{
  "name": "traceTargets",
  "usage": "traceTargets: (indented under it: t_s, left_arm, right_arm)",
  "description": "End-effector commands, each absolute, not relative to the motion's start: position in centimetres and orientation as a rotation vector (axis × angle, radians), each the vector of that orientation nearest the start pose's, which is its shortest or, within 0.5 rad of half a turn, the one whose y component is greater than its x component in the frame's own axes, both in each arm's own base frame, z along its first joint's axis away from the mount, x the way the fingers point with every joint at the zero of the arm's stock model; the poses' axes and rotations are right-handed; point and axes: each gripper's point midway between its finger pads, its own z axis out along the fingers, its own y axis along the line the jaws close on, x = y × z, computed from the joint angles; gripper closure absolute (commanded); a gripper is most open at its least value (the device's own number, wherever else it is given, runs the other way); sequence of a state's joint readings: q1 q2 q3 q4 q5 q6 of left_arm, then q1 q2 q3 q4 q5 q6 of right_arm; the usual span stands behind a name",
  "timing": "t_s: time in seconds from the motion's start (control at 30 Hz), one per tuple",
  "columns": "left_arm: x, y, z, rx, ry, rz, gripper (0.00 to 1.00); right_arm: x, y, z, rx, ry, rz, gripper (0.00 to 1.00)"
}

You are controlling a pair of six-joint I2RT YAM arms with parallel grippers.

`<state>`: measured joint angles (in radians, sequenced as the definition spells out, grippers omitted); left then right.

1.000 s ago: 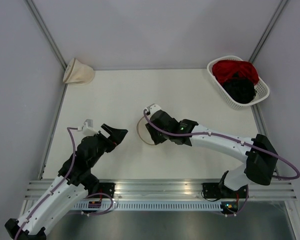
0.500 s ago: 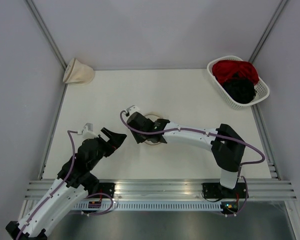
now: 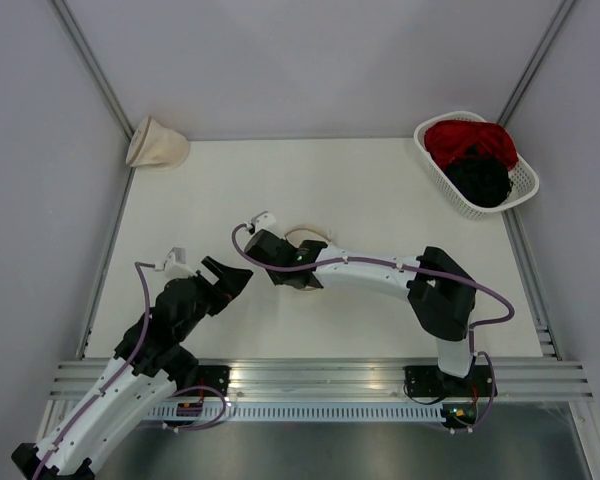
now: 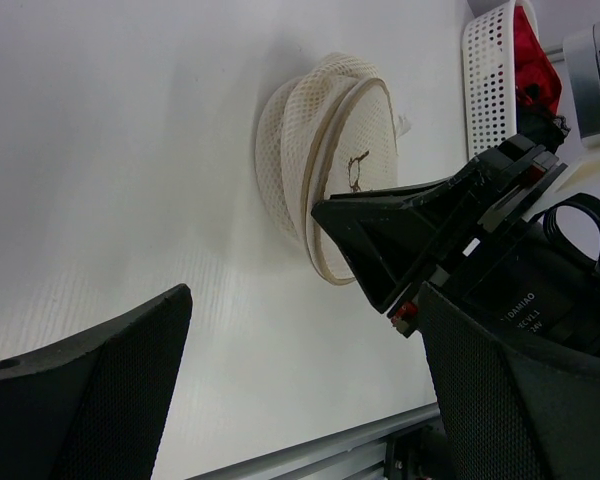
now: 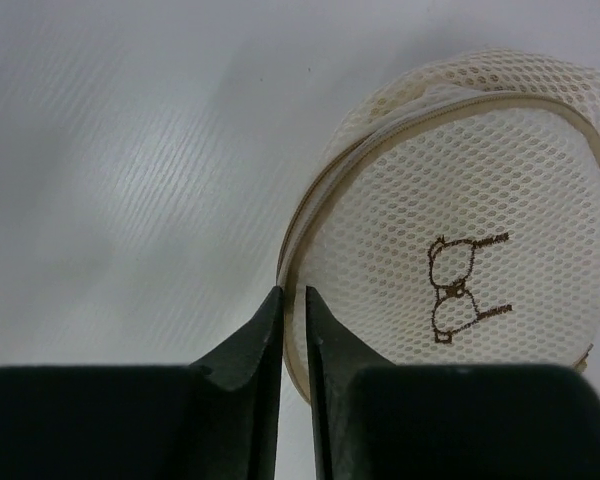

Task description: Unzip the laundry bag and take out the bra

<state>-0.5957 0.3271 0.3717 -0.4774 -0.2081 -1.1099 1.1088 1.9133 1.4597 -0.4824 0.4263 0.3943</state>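
Nearest the bases, the left claw (image 4: 302, 300) hung spread wide with nothing in it, low over the surface (image 3: 380, 190) and facing the laundry bag (image 5: 460, 230), probably waiting to pin the fabric once the zip was worked. Just beyond it, the right arm reached across to the left, and the right claw (image 5: 292, 300) had its fingers all but closed, only a thin slit between them. Its tips sat at the near-left rim of the bag, right where the tan zip band ran. That placement suggested a try at the zip pull, though no tab could be made out between the fingers. The bag lay flat, its spectacles mark (image 5: 460, 290) facing up and the zip apparently closed. The bra could not be seen, and no yellow showed through the mesh. Farther off sat a cone-shaped cream bag (image 3: 155, 143) in the far left corner, and far right a white basket (image 3: 525, 180) holding a red garment (image 3: 465, 138) and a black garment (image 3: 478, 180).
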Motion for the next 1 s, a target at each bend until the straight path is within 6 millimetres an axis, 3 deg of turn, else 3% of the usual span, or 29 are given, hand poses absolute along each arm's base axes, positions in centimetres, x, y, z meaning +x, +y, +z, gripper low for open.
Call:
traceTargets:
  t_s: [0.0,0.13,0.27,0.33,0.5,0.67,0.73,0.77,0.8,0.87,0.9,0.97]
  left_arm:
    - [19.6,-13.2,15.2,-0.683,1.978,-0.878,0.03]
    - [19.6,-13.2,15.3,-0.681,1.976,-0.882,0.04]
    - [19.5,-13.2,15.2,-0.677,1.979,-0.885,0.04]
    - [19.5,-13.3,15.3,-0.675,1.978,-0.89,0.04]
    - [19.8,-13.8,15.6,-0.638,1.969,-0.904,0.04]
    - [21.0,-16.3,17.4,-0.44,1.946,-0.965,0.05]
    - [21.7,-17.5,16.9,-0.369,1.994,-0.948,0.05]
    - [22.4,-18.1,18.0,-0.32,1.978,-0.945,0.05]
    - [23.1,-18.7,16.9,-0.296,2.034,-0.913,0.05]
    - [24.2,-19.9,17.6,-0.206,2.059,-0.886,0.05]
    - [25.0,-20.2,15.5,-0.194,2.142,-0.82,0.06]
    - [26.5,-20.5,15.7,-0.17,2.152,-0.754,0.09]
  right_arm:
    - [26.9,39.5,10.2,-0.645,2.268,0.118,0.82]
    - [26.8,39.4,10.3,-0.647,2.268,0.118,1.0]
    - [26.6,39.0,11.5,-0.639,2.255,0.137,1.0]
    - [26.3,38.8,13.2,-0.624,2.233,0.177,0.99]
    - [26.6,35.1,16.9,-0.501,2.175,0.108,0.99]
    - [26.8,30.0,18.5,-0.386,2.138,-0.048,1.0]
    - [26.8,28.6,18.9,-0.34,2.127,-0.082,1.0]
    - [26.6,27.8,19.0,-0.328,2.124,-0.087,1.0]
    - [26.7,27.4,19.1,-0.316,2.12,-0.095,1.0]
    - [26.5,26.0,19.2,-0.283,2.117,-0.113,1.0]
    - [26.5,25.7,19.3,-0.275,2.113,-0.114,0.99]
    - [26.5,24.6,19.5,-0.255,2.11,-0.122,1.0]
